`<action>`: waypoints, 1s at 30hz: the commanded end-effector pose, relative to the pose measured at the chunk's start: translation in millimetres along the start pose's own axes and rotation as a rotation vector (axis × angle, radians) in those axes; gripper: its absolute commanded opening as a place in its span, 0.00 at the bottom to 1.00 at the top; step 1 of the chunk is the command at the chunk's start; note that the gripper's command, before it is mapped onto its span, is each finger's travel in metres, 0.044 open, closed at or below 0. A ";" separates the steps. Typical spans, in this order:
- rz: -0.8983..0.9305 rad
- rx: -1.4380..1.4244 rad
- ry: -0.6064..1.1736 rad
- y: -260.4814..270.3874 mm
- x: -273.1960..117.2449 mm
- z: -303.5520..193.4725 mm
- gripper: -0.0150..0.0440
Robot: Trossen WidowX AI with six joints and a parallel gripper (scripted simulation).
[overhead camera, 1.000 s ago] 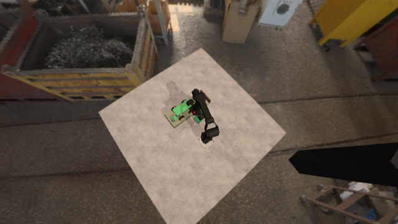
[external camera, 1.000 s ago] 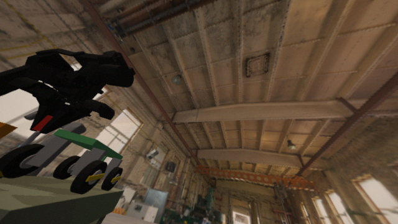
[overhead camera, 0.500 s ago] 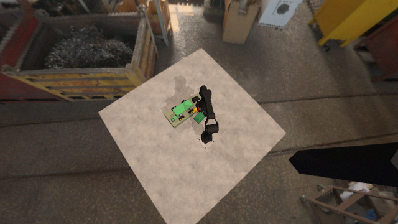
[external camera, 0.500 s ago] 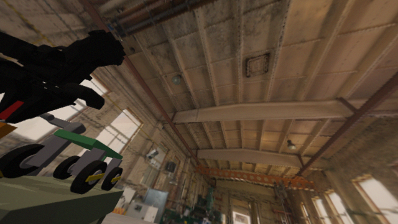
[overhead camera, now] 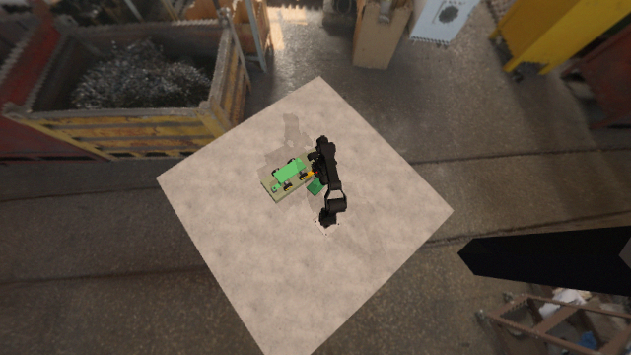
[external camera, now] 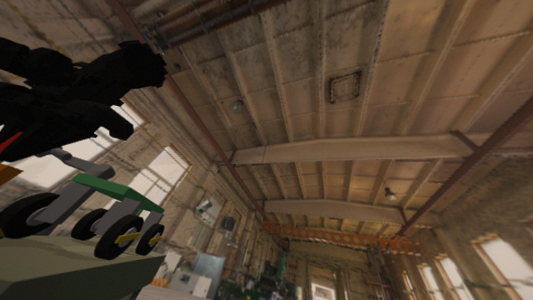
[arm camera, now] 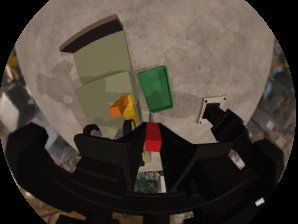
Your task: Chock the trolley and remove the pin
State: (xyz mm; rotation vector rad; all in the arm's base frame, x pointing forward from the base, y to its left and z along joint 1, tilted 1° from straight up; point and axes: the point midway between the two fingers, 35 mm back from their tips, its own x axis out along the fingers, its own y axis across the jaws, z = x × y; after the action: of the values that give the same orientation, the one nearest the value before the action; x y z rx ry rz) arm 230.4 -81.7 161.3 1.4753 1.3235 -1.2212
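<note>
My gripper (overhead camera: 316, 173) (external camera: 10, 143) (arm camera: 151, 125) is shut on the red-headed stop pin (external camera: 9, 142) (arm camera: 153, 138), held in the air off the ramp, beside the trolley's downhill end. The green trolley (overhead camera: 290, 171) (external camera: 104, 187) stands on the ramp (overhead camera: 270, 191) (external camera: 83, 277) (arm camera: 100, 85); the fingers hide most of it in the wrist view. The yellow chock (overhead camera: 311, 174) (arm camera: 130, 107), with its orange handle (external camera: 8, 172) (arm camera: 119, 108), sits close at the downhill side of a wheel (arm camera: 129, 126); contact cannot be made out. The green tray (overhead camera: 315, 186) (arm camera: 156, 90) lies beside the ramp, ahead of the fingertips in the wrist view.
A dark brown end board (arm camera: 95, 36) stands across the ramp's low end. The arm's base plate (arm camera: 201, 113) (overhead camera: 325, 228) is on the far side of the tray from the ramp. The arm hangs over the table near the chock and tray.
</note>
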 end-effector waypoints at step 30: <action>0.141 0.979 -0.164 -1.2 0.0 -7.4 0.25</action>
State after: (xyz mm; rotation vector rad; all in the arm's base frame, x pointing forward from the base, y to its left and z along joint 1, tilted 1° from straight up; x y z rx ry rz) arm 229.9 -75.1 161.8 1.9411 0.5855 -1.9179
